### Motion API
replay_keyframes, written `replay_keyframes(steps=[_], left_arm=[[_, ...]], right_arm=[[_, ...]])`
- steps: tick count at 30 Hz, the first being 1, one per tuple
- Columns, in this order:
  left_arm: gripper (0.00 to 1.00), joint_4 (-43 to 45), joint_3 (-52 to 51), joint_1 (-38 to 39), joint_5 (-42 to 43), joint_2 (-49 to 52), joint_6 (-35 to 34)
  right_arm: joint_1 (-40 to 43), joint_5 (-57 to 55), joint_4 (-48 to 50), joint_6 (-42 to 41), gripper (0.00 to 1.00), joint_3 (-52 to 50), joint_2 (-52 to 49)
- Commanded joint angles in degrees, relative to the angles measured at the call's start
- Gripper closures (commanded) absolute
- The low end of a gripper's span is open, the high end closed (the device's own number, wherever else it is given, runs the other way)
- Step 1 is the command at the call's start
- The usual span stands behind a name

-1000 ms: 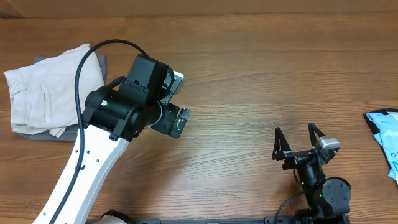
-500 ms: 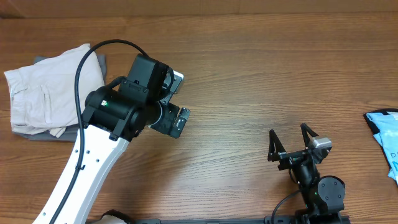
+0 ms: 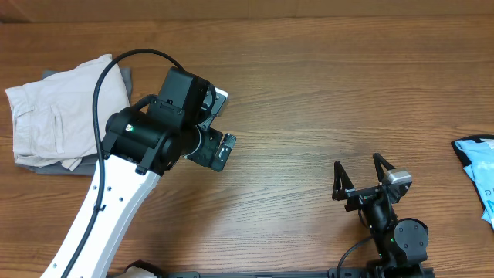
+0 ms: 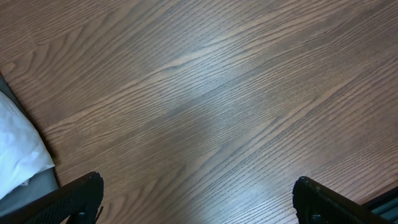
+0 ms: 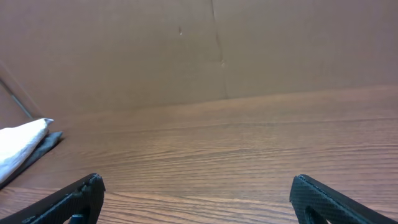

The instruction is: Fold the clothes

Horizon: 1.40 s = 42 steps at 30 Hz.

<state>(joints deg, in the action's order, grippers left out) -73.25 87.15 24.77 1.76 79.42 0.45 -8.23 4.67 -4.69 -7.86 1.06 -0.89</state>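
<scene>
The clothes, pale beige shorts (image 3: 58, 112), lie folded at the table's far left on top of a darker grey garment (image 3: 42, 166). My left arm (image 3: 174, 123) hangs over the wood just right of them, its fingers hidden under the wrist in the overhead view. In the left wrist view the left gripper (image 4: 199, 202) is open over bare wood, and a pale edge of the shorts (image 4: 15, 149) shows at the left. My right gripper (image 3: 361, 173) stands open low at the front right, holding nothing. From the right wrist view (image 5: 199, 196) the shorts (image 5: 22, 144) lie far off to the left.
A light-blue printed item (image 3: 478, 174) lies at the right edge of the table. A brown cardboard wall (image 5: 211, 50) closes off the far side. Bare wood (image 3: 324, 93) stretches between the two arms.
The right arm shifted slightly left, then stopped. The left arm and the shorts have not moved.
</scene>
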Motion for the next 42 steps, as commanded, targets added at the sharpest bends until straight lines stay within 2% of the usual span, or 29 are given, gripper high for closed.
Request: replay_keyframes(steps=[1, 5, 9, 12, 16, 19, 22, 32, 42], left_arm=[[0.0, -0.44, 0.68, 0.31, -4.13, -0.37, 1.31], [0.0, 0.09, -0.09, 0.2, -9.94, -3.78, 2.64], [0.0, 9.53, -2.99, -2.12, -12.74, -9.31, 2.91], [0.0, 20.59, -8.0, -6.16, -9.77, -14.27, 1.7], [0.0, 35.39, -18.32, -14.23, -0.61, -22.21, 1.73], [0.0, 43.1, -26.62, -18.49, 3.67, -28.89, 1.73], [0.0, 48.28, -35.04, -20.28, 3.69, -36.87, 1.77], [0.0, 54.31, -59.19, -22.62, 3.13, -64.37, 1.95], [0.0, 59.01, -71.71, -22.53, 2.73, -79.32, 0.42]], right_arm=[[0.26, 0.37, 0.39, 0.2, 0.0, -0.59, 0.72], [0.26, 0.37, 0.39, 0.2, 0.0, -0.59, 0.72], [0.26, 0.37, 0.39, 0.2, 0.0, -0.59, 0.7], [0.26, 0.37, 0.39, 0.2, 0.0, -0.59, 0.72], [0.26, 0.37, 0.39, 0.22, 0.0, -0.59, 0.72], [0.26, 0.37, 0.39, 0.22, 0.0, -0.59, 0.72], [0.26, 0.37, 0.39, 0.2, 0.0, -0.59, 0.72], [0.26, 0.37, 0.39, 0.2, 0.0, -0.59, 0.7], [0.26, 0.37, 0.39, 0.22, 0.0, -0.59, 0.7]])
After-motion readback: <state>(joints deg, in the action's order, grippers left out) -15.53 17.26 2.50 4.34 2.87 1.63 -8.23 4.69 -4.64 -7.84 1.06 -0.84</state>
